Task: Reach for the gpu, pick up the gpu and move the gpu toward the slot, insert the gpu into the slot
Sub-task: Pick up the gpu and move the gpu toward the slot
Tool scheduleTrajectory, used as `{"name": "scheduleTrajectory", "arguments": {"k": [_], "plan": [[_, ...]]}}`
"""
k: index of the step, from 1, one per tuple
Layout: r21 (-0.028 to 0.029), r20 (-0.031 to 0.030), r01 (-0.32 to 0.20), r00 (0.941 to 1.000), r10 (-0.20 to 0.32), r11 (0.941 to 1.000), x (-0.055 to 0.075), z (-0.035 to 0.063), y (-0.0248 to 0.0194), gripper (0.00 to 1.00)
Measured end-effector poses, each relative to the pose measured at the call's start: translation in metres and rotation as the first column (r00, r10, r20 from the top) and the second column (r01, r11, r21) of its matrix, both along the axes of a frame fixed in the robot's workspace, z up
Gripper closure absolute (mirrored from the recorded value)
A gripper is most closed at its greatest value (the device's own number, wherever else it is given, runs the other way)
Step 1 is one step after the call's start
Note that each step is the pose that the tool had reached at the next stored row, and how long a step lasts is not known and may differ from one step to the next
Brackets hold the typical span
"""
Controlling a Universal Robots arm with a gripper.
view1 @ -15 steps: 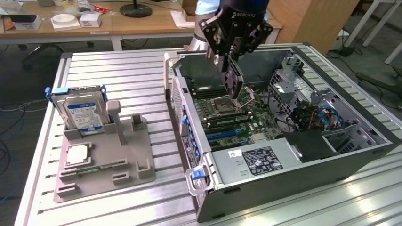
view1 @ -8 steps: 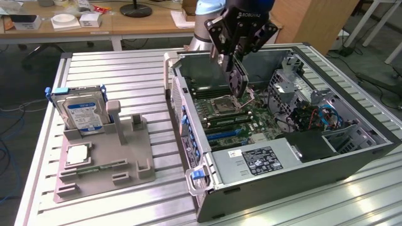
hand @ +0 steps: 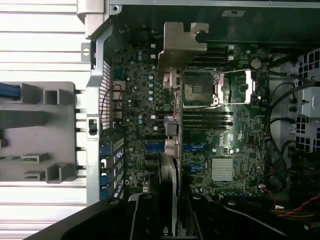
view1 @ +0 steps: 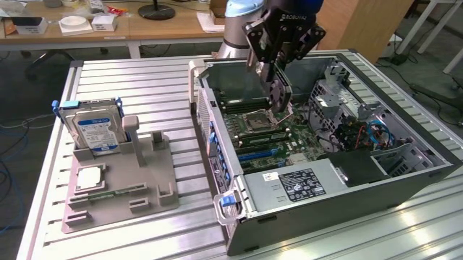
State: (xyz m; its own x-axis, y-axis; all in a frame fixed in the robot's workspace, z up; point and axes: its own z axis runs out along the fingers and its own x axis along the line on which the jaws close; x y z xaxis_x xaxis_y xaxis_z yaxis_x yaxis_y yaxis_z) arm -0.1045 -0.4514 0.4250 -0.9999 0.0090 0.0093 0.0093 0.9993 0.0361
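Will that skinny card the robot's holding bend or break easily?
Probably stiff: the gpu hangs straight below the gripper, with no droop. Likely light, since it looks very thin edge-on. Its silver bracket end may be heavier, so a loose grip might let it tilt.

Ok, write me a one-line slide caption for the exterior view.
Claw gripping the gpu edge-down over the green motherboard inside the open computer case.

Bright even daylight; glare on table (view1: 423, 230); case (view1: 326, 216) interior dim.
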Motion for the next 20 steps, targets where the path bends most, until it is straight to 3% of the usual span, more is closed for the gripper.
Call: {"name": "scheduleTrajectory", "arguments": {"k": [20], "plan": [[0.0, 0.0, 0.0, 1.0, 0.0, 1.0, 0.03, 0.0, 0.0, 0.74]]}}
